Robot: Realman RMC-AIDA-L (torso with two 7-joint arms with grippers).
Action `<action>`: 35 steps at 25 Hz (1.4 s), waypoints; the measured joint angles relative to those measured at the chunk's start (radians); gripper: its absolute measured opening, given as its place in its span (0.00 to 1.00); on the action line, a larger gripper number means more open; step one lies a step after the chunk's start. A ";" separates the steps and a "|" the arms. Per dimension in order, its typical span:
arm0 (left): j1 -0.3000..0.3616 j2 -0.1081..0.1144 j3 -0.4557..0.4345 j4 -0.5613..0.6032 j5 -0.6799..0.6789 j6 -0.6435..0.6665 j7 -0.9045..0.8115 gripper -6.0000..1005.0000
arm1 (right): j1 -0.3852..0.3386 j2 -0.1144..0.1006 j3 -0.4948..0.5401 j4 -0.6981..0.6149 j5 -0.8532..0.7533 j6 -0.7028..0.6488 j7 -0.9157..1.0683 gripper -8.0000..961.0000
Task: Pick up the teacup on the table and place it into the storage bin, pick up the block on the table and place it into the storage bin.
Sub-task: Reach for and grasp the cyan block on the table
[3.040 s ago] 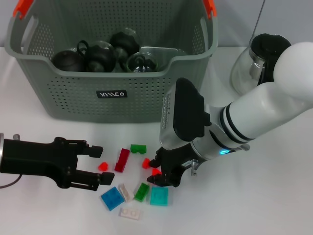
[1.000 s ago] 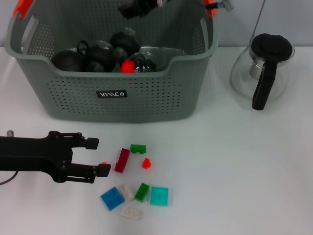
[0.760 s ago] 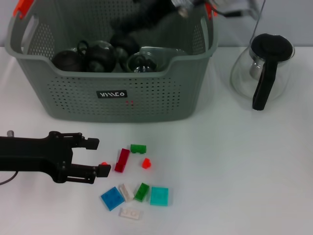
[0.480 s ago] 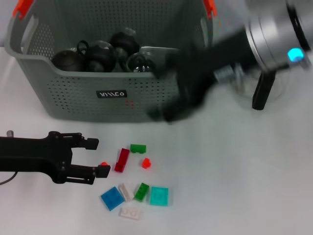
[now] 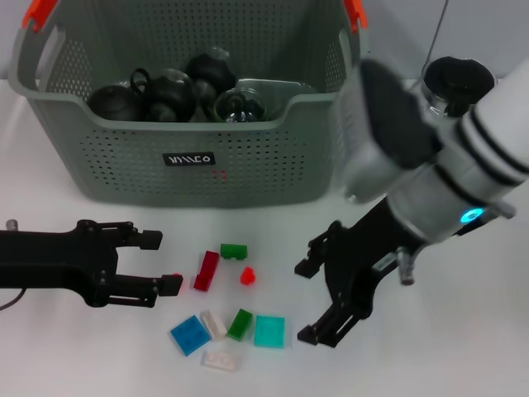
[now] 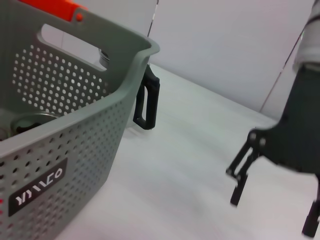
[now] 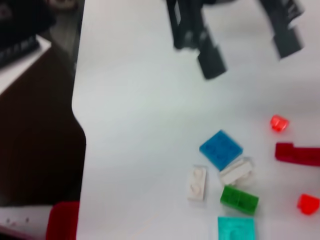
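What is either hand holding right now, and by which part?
Nothing. The right hand is open and empty over the table beside the blocks. The left hand is open too, with a small red block on the table below its fingertips, ungripped.

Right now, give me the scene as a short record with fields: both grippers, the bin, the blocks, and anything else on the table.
right gripper: open, empty, low over the table just right of the loose blocks
left gripper: open, above the small red block, at the left of the cluster
storage bin: behind the blocks, holds dark teapots and glassware
blocks on table: teal plate, blue plate, green brick, dark red bar, others
glass jug: right of the bin, partly hidden by the right arm
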 joint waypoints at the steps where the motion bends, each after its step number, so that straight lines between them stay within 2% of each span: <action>1: 0.000 0.000 -0.001 0.000 -0.001 0.000 0.000 0.84 | 0.005 0.000 -0.024 0.015 -0.001 0.020 0.001 0.97; 9: 0.001 0.000 -0.002 -0.014 -0.003 -0.005 0.000 0.84 | 0.042 0.005 -0.260 0.106 -0.002 0.246 0.038 0.97; 16: 0.001 0.000 -0.002 -0.021 -0.004 -0.015 0.001 0.84 | 0.074 0.011 -0.404 0.173 0.001 0.378 0.072 0.97; 22: 0.001 0.001 -0.003 -0.027 -0.004 -0.024 0.011 0.84 | 0.080 0.017 -0.468 0.194 0.005 0.446 0.094 0.97; 27: -0.003 0.004 -0.014 -0.047 -0.002 -0.030 0.017 0.84 | 0.080 0.020 -0.482 0.195 0.006 0.463 0.105 0.97; 35: -0.002 0.006 -0.031 -0.054 -0.003 -0.026 0.028 0.84 | 0.083 0.022 -0.532 0.202 0.006 0.504 0.142 0.92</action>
